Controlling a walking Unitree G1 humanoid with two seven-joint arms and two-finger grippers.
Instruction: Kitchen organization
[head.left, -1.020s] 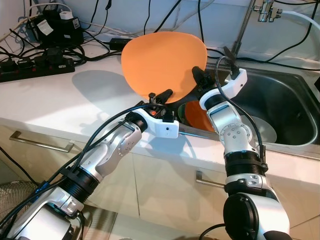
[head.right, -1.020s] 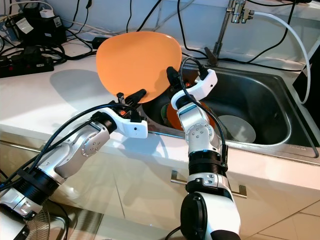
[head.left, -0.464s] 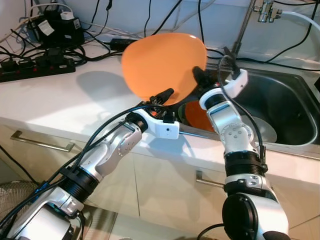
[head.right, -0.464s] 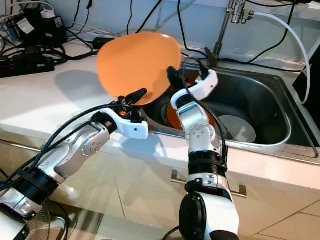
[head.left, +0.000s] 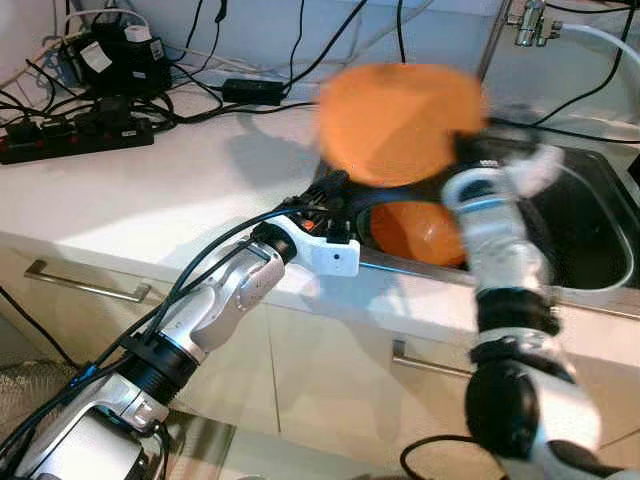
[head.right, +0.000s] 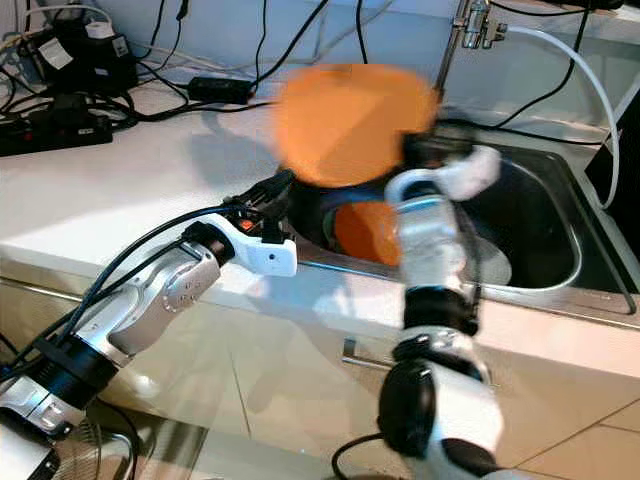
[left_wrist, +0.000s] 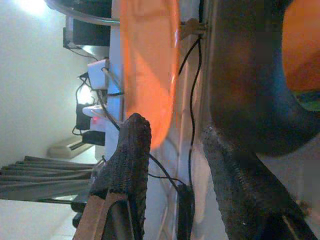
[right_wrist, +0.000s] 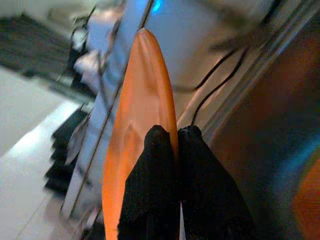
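Before me a white tabletop (head.left: 130, 200) runs along the wall. At its far left corner I see a black power strip (head.left: 75, 135) and a black box-shaped adapter (head.left: 112, 55) with a tangle of black and white cables (head.left: 185, 85) spreading along the far edge. A small black power brick (head.left: 250, 90) lies further along that edge. A chrome faucet (head.right: 470, 25) stands at the far edge. White cabinet fronts with metal bar handles (head.left: 85, 288) hang beneath the near edge.

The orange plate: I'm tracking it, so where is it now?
The orange plate is held upright above the sink's left end, pinched at its edge by the right end effector, near the faucet.
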